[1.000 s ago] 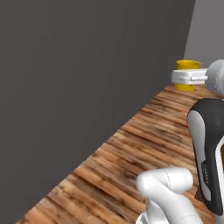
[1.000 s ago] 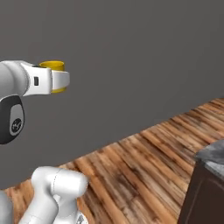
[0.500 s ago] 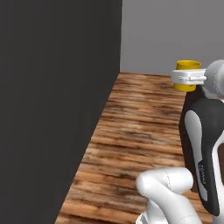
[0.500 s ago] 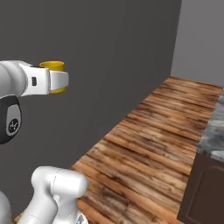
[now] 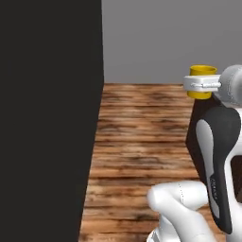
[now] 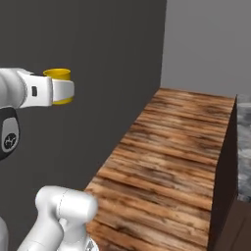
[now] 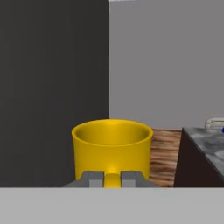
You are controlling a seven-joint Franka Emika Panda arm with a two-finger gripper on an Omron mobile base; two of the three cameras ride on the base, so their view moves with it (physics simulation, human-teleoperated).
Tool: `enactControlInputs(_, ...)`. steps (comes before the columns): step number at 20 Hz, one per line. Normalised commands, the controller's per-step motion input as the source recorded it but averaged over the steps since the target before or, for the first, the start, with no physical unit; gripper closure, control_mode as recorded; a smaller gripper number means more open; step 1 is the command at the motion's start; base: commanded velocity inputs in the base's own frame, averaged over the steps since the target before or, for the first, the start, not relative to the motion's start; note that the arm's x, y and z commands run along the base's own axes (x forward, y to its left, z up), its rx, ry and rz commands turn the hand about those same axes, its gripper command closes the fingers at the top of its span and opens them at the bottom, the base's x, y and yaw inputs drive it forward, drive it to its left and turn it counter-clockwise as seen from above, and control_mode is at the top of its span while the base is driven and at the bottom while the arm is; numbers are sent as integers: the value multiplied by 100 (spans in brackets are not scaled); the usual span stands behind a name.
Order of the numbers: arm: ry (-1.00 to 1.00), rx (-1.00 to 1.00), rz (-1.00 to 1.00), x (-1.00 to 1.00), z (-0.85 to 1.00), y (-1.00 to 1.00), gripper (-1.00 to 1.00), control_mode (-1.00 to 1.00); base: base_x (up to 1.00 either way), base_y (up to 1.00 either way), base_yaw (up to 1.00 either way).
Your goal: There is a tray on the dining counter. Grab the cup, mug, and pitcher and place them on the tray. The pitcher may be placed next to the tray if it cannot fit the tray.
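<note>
Dark charcoal, the tall wall panel (image 5: pixel 47 118) stood close beside the arm, its sharp vertical edge ending where the wood-plank floor (image 6: pixel 171 147) ran on toward a pale grey back wall (image 5: pixel 165 38); past that edge the floor lay open. To the far side from the panel, the corner of a grey marbled counter (image 6: pixel 243 147) on a dark wood base bounded the floor, and in the hand view its stone top (image 7: pixel 208 144) reached toward a scrap of pale rim and blue at the frame's edge, too small to identify. Small lettering and a small round emblem marked the arm's dark joint covers. The gripper (image 7: pixel 112 178) was held high above the floor, well out from the panel, its two grey fingertips (image 7: pixel 92 178) drawn nearly together and pinching a narrow yellow part at the near side of a golden-yellow mug (image 7: pixel 112 148). The mug sat upright, plain, smooth-walled, open mouth up, with no mark visible on its side. In the base views it poked above the white hand (image 5: pixel 203 84).
</note>
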Motion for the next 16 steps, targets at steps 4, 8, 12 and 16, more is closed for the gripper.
enactControlInputs(4, 0, 0, 0, 0, 0, 0, 100, 100, 100, 10, -31)
enactControlInputs(8, 0, 0, 0, 0, 0, 0, 100, 100, 100, 2, -24)
enactControlInputs(12, 0, 0, 0, 0, 0, 0, 100, 100, 82, 40, -13)
enactControlInputs(16, 0, 0, 0, 0, 0, 0, 100, 100, 74, 59, -5)
